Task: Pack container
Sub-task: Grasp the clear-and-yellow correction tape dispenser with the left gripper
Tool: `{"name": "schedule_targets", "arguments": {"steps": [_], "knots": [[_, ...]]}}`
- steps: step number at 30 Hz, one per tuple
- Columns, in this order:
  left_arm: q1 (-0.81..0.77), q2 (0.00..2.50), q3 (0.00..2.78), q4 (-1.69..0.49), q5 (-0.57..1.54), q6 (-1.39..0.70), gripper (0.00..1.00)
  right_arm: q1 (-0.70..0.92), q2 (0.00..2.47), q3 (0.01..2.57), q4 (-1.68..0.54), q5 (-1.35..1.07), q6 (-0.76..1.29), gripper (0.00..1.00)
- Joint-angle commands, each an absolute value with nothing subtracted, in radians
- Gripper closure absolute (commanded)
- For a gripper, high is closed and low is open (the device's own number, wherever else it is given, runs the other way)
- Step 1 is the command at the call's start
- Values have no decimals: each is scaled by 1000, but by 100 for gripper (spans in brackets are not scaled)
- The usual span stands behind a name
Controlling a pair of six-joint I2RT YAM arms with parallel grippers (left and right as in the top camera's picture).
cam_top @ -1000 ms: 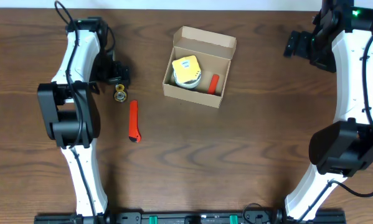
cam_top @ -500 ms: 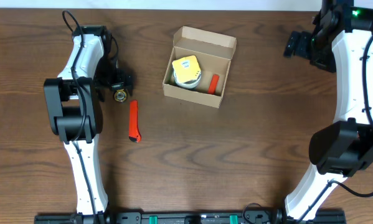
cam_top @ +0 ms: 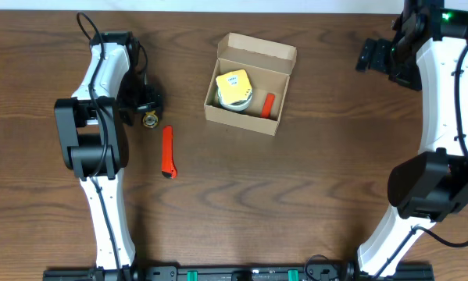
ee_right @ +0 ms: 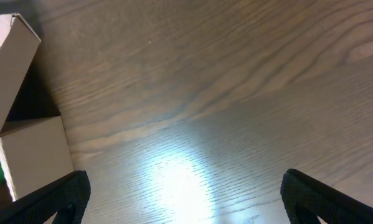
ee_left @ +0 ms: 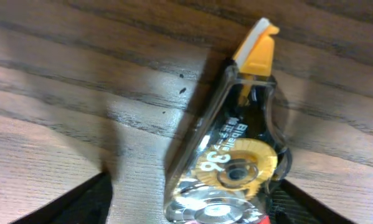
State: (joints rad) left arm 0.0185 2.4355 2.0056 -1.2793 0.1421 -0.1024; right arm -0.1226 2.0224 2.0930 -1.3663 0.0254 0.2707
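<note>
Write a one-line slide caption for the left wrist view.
Left end effector straddles a clear plastic tape dispenser with a yellow tip lying on a wooden table.

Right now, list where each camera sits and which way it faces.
Overhead: above the table, looking straight down; left arm, right arm, the container, the tape dispenser.
Left wrist: just above the same dispenser, facing down; left gripper fingers at the bottom corners.
Right wrist: well above the tabletop, facing it; right gripper fingers, the container's corner at left.

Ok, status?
Left tool open, straddling dispenser on table. Right tool open, empty. Box open, yellow roll inside; cutter on table. Nothing in the way.
</note>
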Motion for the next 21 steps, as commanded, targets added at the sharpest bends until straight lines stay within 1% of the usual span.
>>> {"name": "schedule_targets", "arguments": {"steps": [1,3,5,10,12,19,21], "knots": [[18,2482,1999,-1259,159,-89,28,-124,2028,2090,-1361,25,284,1],[18,2482,1999,-1255,159,-89,29,-124,2028,2090,-1360,25,284,1],[18,2482,1999,-1251,159,-89,32,-124,2028,2090,-1360,25,284,1],[18,2482,1999,-1247,159,-80,34,-124,2028,2090,-1357,25,284,1],[16,2482,1999,-1246,159,-60,37,-124,2028,2090,-1356,25,284,1],[6,2482,1999,-1232,159,-22,37,-124,2028,2090,-1357,25,284,1],[1,2482,1999,-1230,159,-22,42,-124,2028,2090,-1357,25,284,1]]}}
